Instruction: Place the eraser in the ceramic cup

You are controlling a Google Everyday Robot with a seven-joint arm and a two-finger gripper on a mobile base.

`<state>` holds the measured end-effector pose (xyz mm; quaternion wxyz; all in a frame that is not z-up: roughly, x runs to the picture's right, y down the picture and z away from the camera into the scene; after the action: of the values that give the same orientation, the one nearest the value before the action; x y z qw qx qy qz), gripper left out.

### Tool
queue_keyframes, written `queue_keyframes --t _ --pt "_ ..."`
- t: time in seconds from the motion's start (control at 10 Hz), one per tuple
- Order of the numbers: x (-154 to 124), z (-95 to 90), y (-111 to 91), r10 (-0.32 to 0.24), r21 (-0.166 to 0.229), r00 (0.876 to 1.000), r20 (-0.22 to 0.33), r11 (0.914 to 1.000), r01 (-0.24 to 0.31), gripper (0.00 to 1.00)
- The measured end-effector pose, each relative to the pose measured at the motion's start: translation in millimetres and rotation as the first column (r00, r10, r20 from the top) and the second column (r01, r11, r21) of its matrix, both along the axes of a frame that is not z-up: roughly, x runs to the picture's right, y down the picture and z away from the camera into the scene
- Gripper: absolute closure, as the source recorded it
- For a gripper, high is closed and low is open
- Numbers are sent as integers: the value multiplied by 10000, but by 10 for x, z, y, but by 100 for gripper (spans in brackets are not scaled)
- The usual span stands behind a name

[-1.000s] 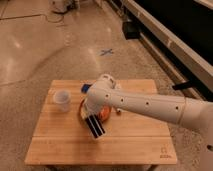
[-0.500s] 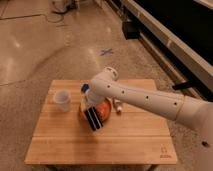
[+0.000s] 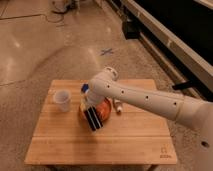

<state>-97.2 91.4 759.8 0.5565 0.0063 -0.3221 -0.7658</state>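
Currently at frame centre: gripper [image 3: 90,107] clamped on eraser [image 3: 93,120].
Risk: drop into orange bowl [image 3: 105,111] if released short of ceramic cup [image 3: 62,100].

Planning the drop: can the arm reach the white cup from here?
Probably yes: the pincer, gripping the eraser over the orange bowl, has only bare table between it and the ceramic cup.

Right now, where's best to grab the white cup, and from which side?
Probably pinch its rim from above: the ceramic cup stands upright, mouth open, no handle showing. The end effector, shut on the eraser, is over the orange bowl beside it.
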Motion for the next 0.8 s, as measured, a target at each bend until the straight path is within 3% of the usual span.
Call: queue_keyframes --t 0.1,0.4,0.6,0.8 --pt "-6 7 -12 -8 14 10000 4 10000 8 100" --pt "-173 245 -358 -167 425 9998 75 9990 164 100" --pt "-422 495 -752 -517 909 9985 163 9946 500 100" --pt "-596 592 -1084 -687 1380 9973 256 9883 645 100"
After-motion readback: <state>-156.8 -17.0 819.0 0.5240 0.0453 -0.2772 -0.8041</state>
